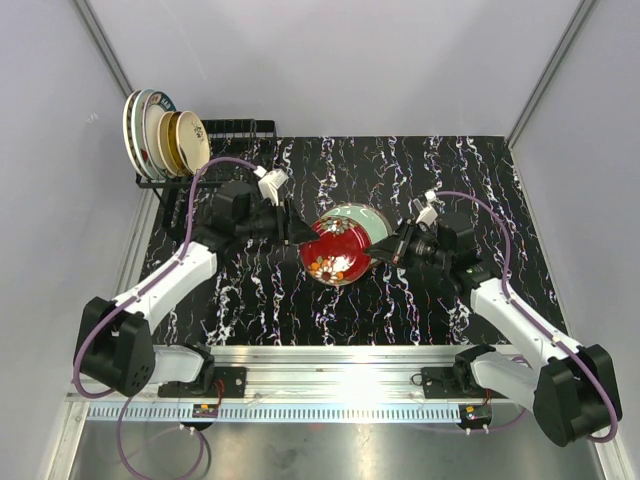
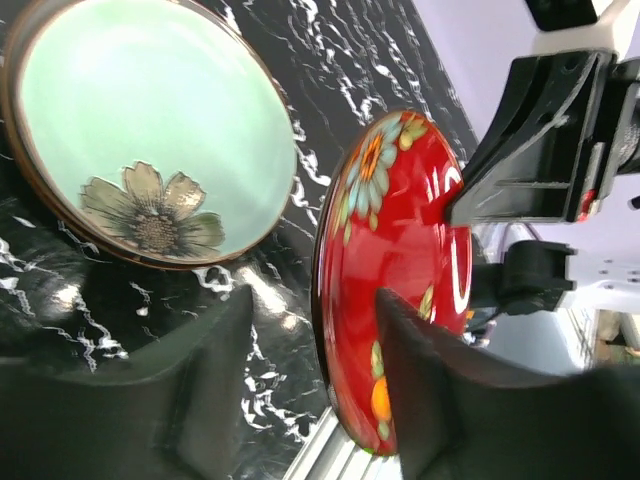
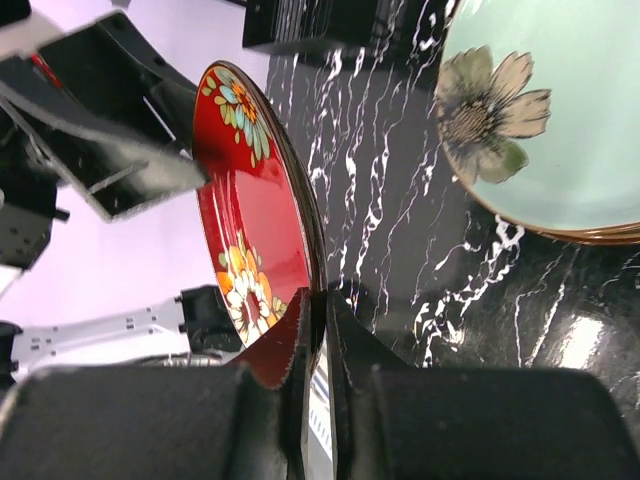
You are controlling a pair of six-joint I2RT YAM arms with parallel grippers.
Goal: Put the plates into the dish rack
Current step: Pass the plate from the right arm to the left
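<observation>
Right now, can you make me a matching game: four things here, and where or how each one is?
1 red plate
2 pale green plate
3 dish rack
4 right gripper

a lying flat
b far left, loaded with upright plates
c pinching a rim
d held on edge

Pairs: 1-d, 2-a, 3-b, 4-c

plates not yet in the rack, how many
2: the red floral plate, held on edge by the right gripper, and the pale green plate, lying flat just behind it. More may hide under the green one.
</observation>
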